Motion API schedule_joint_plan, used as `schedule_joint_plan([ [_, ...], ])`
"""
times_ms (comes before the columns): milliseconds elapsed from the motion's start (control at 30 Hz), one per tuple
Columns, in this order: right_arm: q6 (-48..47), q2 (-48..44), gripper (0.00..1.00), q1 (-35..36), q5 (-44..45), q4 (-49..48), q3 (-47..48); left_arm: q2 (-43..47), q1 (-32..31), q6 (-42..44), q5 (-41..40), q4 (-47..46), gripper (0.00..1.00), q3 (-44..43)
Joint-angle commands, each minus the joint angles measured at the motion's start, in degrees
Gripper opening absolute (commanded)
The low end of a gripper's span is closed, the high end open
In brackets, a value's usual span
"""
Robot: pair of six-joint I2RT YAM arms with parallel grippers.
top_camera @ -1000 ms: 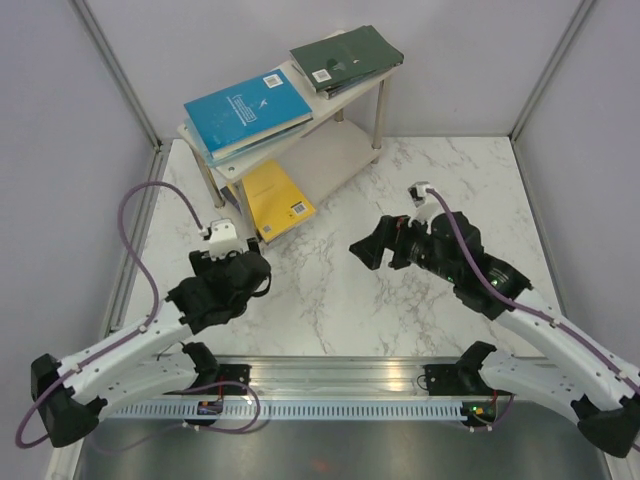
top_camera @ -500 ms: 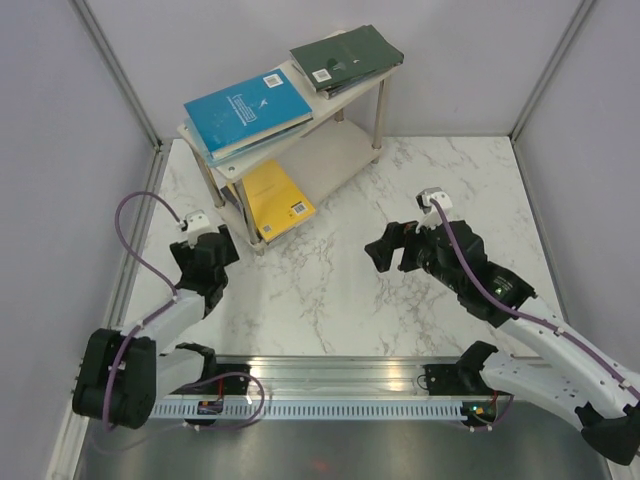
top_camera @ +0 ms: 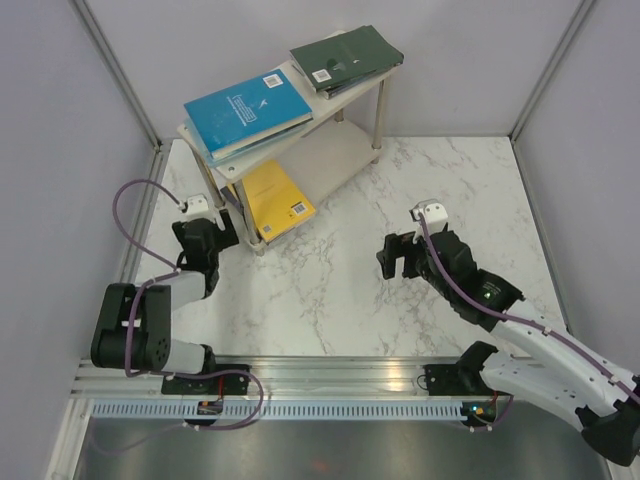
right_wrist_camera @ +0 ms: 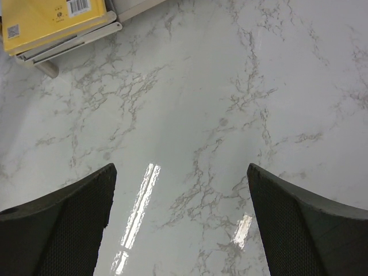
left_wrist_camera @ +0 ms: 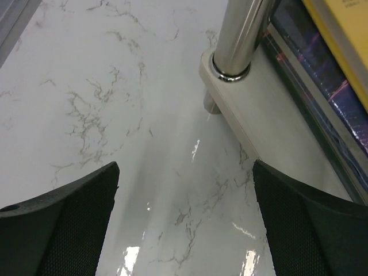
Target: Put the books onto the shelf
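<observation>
Marble table (top_camera: 330,290); shelved books (top_camera: 250,105) show barcodes (top_camera: 271,80), titles seemingly illegible; left gripper (left_wrist_camera: 185,172), right gripper (right_wrist_camera: 181,172) gape empty.

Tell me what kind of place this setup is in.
Probably a robotics lab test cell, not a home: plain grey panel walls with metal corner posts enclose a white marble-patterned tabletop, and two white robot arms are bolted to a silver metal rail at its near edge.
</observation>
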State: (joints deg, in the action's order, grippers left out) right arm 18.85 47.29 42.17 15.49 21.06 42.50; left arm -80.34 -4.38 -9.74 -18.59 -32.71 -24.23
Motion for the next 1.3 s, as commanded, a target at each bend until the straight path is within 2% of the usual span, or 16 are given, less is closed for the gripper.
schedule_joint_plan([
  [0,-1.80,1.05,0.98,0.19,2.88,-4.97,-1.71,-0.70,3.23,3.06,9.94,-6.31,1.00,-1.96],
  [133,0.22,3.33,0.98,0.19,1.74,-6.29,-1.90,-0.44,4.21,4.37,15.85,-10.54,1.00,0.50],
  [300,2.06,3.25,0.98,0.19,0.86,-6.82,-3.03,-0.17,4.21,5.25,17.44,-13.16,1.00,1.72],
  [433,2.86,0.97,0.98,0.19,2.18,-7.79,-4.53,0.09,3.94,7.45,20.43,-22.55,1.00,7.50],
  [500,2.95,-0.35,0.98,0.19,2.62,-7.79,-5.06,-1.74,3.42,8.33,19.22,-35.77,1.00,11.81],
  [533,3.03,-0.88,0.98,0.19,3.40,-7.79,-5.23,-2.54,2.98,7.98,17.03,-35.50,0.99,11.92],
  [567,2.69,-2.27,0.98,0.19,3.93,-7.70,-5.50,-1.07,2.19,8.33,17.01,-31.06,1.00,11.40],
  [733,1.55,-7.99,0.98,0.19,10.17,-8.66,-9.53,-1.84,1.92,8.51,16.39,-33.73,1.00,12.10],
  [900,-5.40,-10.90,0.98,0.19,13.42,-12.53,-15.34,-1.58,1.92,8.42,16.57,-33.21,1.00,11.92],
  [1033,-13.21,-9.76,0.98,0.19,19.22,-21.02,-20.51,-1.58,1.92,8.51,16.57,-32.77,1.00,11.92],
  [1100,-14.71,-8.27,0.98,-0.42,25.18,-25.86,-22.45,-1.67,1.92,8.42,16.57,-32.68,1.00,11.92],
  [1133,-18.20,-6.09,0.98,-1.03,24.42,-30.24,-23.07,-1.58,1.92,8.42,16.57,-32.68,1.00,11.84],
  [1267,-20.34,2.35,0.98,-11.73,17.75,-39.32,-25.26,-1.58,1.92,8.42,16.57,-32.68,1.00,11.92],
])
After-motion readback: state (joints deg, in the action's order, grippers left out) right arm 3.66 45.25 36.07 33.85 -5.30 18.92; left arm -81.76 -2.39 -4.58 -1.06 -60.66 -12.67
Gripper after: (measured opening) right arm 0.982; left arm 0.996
